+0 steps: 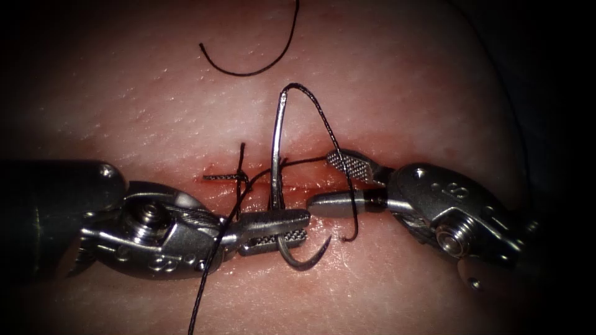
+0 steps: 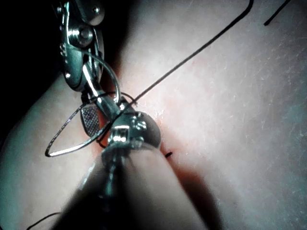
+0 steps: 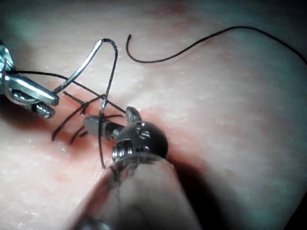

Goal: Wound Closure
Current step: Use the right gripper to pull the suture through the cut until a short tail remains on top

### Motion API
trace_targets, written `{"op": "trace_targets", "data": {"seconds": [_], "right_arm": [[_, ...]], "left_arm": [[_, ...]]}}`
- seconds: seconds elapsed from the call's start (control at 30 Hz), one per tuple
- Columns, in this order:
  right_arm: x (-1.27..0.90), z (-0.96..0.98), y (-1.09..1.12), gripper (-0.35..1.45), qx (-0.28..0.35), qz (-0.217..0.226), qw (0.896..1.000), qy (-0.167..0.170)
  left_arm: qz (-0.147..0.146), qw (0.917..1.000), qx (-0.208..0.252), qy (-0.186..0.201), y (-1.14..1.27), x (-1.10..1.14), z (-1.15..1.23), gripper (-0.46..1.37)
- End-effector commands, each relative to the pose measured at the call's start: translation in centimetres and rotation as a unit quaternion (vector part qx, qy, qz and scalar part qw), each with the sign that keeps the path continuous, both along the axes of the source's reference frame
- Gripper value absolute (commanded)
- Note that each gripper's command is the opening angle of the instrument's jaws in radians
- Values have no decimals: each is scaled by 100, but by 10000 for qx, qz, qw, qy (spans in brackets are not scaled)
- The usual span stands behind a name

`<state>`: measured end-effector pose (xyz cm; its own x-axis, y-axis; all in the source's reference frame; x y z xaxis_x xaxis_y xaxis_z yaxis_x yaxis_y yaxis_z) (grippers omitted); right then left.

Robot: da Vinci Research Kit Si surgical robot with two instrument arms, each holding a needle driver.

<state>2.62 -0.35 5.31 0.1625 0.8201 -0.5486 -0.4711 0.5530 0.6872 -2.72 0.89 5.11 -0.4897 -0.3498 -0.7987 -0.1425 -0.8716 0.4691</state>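
Bright centre, dark vignetted edges, glare

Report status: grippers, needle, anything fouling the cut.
Left gripper shut on needle, near its hooked tip end. Right gripper open, holding nothing. Needle clear of tissue, over the cut. Thread draped across right gripper.

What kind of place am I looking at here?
Likely a surgical-robot practice bench: the left tool grips a curved needle near its hooked end, the open right tool holds nothing, over cut tissue.
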Motion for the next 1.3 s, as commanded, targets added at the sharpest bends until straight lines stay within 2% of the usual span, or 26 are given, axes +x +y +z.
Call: {"op": "trace_targets", "data": {"seconds": [0.03,0.23,0.37,0.43,0.63,1.0,1.3], "right_arm": [[-2,0,0,89,-79,-50,10000,-10],[-9,1,2,92,-195,-23,9998,-53],[-24,7,10,94,-302,27,9995,-132],[-38,12,15,95,-390,13,9991,-171],[-59,9,15,94,-491,-90,9986,-189],[-82,-10,-8,98,-776,-427,9960,-80],[-71,-19,-39,99,-1077,-753,9912,144]], "left_arm": [[8,10000,6,6,-1,1,-1,-35],[19,10000,1,-18,-2,4,-2,-35],[-2,10000,-4,-17,-2,7,-3,-35],[-9,10000,-2,-11,-1,8,-3,-35],[-26,10000,0,6,-1,15,-3,-35],[-167,9999,11,14,10,36,-5,-35],[-201,9998,7,39,12,33,-2,-35]]}}
